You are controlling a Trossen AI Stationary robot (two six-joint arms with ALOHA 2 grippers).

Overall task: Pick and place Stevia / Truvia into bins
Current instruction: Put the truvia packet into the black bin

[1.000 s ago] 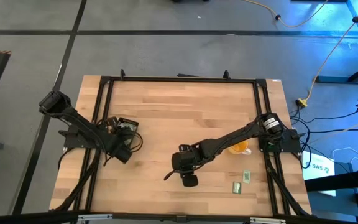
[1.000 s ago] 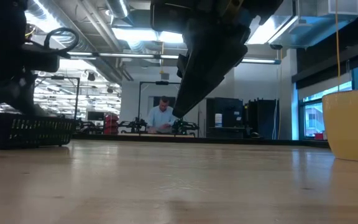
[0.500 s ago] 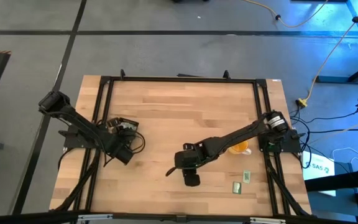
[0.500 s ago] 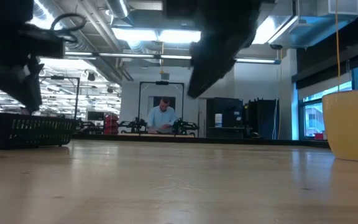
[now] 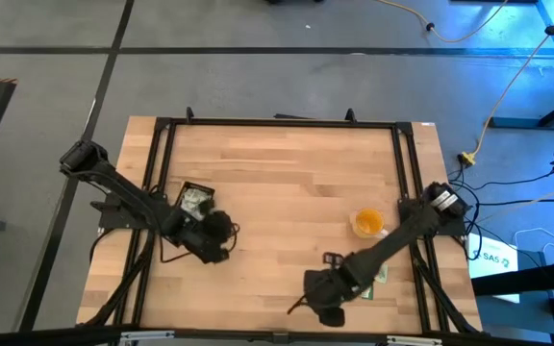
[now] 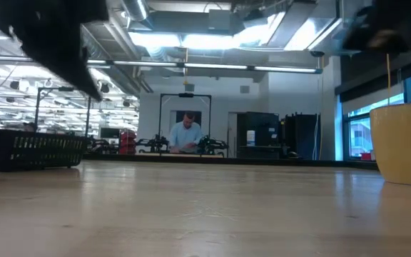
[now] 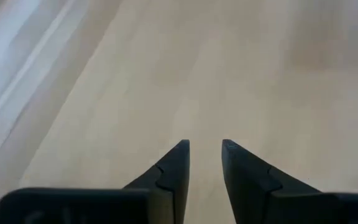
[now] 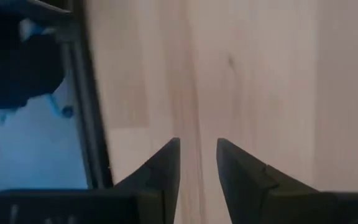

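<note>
Two arms, matte black throughout, built of slim tubular links and bulkier joint housings. Left arm (image 5: 128,200): black cable looping loose beside wrist. Right arm (image 5: 392,240): round silvery cap on shoulder joint at frame's right. Left gripper (image 7: 204,163) fingers: dark wedge-shaped blades tapering to points, small step on each outer edge. Right gripper (image 8: 197,160): same black tapered fingers, same steps.
</note>
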